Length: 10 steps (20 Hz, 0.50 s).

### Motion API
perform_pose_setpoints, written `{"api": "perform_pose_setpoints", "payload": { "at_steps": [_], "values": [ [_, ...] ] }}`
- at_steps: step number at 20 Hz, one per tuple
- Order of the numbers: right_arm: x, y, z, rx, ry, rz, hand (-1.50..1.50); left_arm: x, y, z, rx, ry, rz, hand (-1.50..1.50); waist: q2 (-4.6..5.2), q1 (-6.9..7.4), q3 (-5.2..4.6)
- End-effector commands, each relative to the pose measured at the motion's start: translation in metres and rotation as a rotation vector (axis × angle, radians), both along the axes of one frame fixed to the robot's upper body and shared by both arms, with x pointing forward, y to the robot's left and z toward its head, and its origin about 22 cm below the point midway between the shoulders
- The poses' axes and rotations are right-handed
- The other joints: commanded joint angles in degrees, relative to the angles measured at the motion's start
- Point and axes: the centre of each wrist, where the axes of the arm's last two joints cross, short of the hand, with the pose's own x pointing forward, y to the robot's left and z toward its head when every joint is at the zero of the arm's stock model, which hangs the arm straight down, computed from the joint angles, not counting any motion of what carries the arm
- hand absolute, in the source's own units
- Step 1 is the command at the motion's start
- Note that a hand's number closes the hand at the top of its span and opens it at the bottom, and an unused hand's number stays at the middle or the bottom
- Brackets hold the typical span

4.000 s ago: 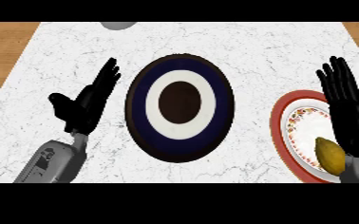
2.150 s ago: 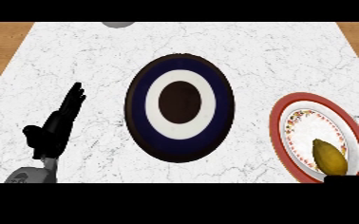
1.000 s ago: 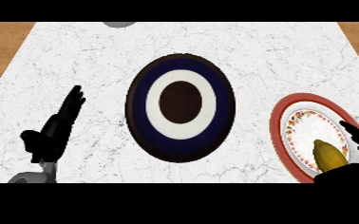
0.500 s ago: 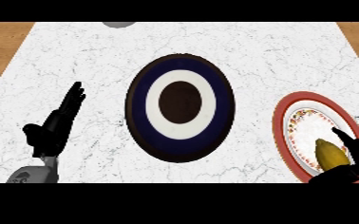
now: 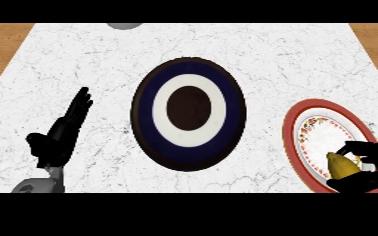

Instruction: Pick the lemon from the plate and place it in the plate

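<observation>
A yellow lemon lies on the red-rimmed white plate at the lower right of the head view. My right hand curls round the lemon, one finger arching over its top and the thumb side below it. A dark blue plate with a white ring and a dark centre lies in the middle of the counter. My left hand rests open at the lower left, fingers pointing up, well apart from both plates.
The white marble counter has wooden edges at the far left and far right corners. A grey round object pokes in at the top edge, left of centre.
My right hand dropped almost out of view, then came back up at the lower right and closed its fingers round the lemon. My left hand lowered and now rests nearly still.
</observation>
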Motion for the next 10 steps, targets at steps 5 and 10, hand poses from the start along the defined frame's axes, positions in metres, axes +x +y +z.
{"api": "perform_pose_setpoints", "payload": {
  "at_steps": [5,10],
  "values": [
    [-0.008,0.04,-0.007,-0.092,-0.168,0.076,1.5,-0.003,0.004,0.005,0.008,0.011,0.007,0.0,0.38,0.07,1.06],
    [-0.071,0.09,-0.025,-0.177,-0.508,0.106,1.5,-0.007,0.016,0.0,-0.013,0.021,0.04,0.0,-0.44,-2.74,1.03]
  ]
}}
